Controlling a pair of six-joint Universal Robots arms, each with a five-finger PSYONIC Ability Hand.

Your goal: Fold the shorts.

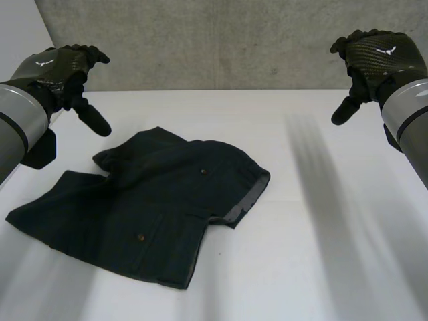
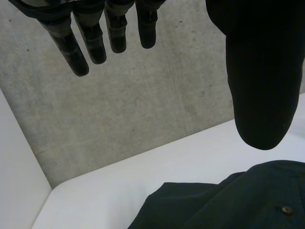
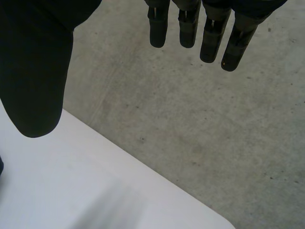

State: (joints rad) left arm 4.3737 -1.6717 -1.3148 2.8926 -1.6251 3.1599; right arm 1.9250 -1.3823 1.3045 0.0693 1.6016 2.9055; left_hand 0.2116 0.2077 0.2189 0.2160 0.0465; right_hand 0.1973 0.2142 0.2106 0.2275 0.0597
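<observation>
The dark shorts lie crumpled on the smooth white surface, apart from the raised left hand and right hand; all fingers are straight, released.

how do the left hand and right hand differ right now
The left hand hangs beside the shorts' far edge; the right hand hangs well away from them, over the table. Left hand's thumb points down toward the shorts; right hand's toward the table. Both are open, holding nothing.
</observation>
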